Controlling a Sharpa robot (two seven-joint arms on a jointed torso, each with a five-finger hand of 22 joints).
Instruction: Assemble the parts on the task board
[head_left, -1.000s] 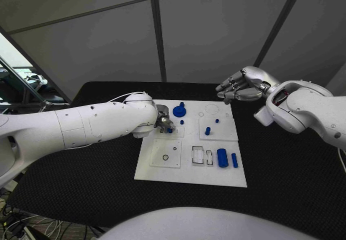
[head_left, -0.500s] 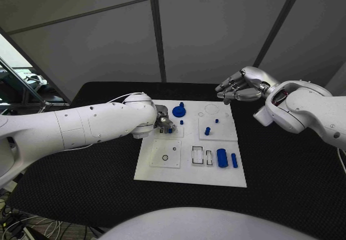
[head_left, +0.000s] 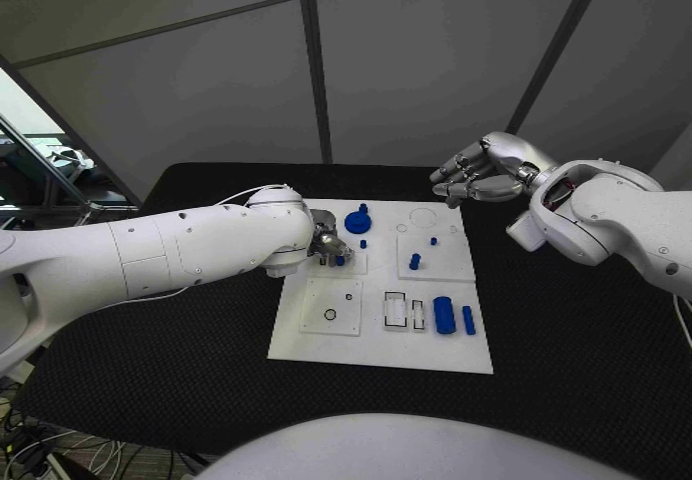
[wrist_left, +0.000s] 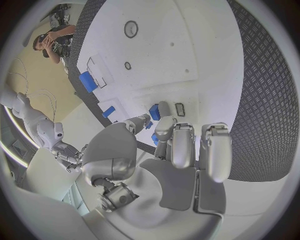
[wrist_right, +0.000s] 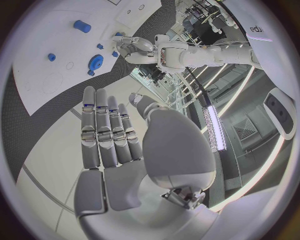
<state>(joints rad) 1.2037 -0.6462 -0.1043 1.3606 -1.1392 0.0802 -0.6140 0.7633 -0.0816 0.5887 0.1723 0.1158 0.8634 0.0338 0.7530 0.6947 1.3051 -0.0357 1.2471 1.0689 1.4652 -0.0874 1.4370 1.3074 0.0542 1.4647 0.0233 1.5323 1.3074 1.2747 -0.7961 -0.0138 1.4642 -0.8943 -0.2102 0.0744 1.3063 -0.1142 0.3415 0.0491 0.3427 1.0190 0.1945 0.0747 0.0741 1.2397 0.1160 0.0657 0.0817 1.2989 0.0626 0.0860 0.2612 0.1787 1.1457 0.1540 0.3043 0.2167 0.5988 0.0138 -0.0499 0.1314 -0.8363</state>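
Note:
The white task board (head_left: 378, 345) lies in the middle of the black table. My left hand (head_left: 329, 246) hovers low over its far left section and pinches a small blue part (head_left: 339, 260) between thumb and fingers; the left wrist view shows that part (wrist_left: 154, 111) at the fingertips of the left hand (wrist_left: 178, 145), just above the board (wrist_left: 187, 55). My right hand (head_left: 480, 176) is raised past the board's far right corner, fingers straight and side by side, holding nothing; the right hand (wrist_right: 109, 135) looks the same in its wrist view.
On the board stand a round blue gear-like piece (head_left: 359, 224), a short peg (head_left: 415, 262), and two tiny pegs (head_left: 434, 241). A thick blue cylinder (head_left: 444, 315) and a thin bar (head_left: 469, 320) lie at the near right. Black table (head_left: 159, 340) surrounds the board.

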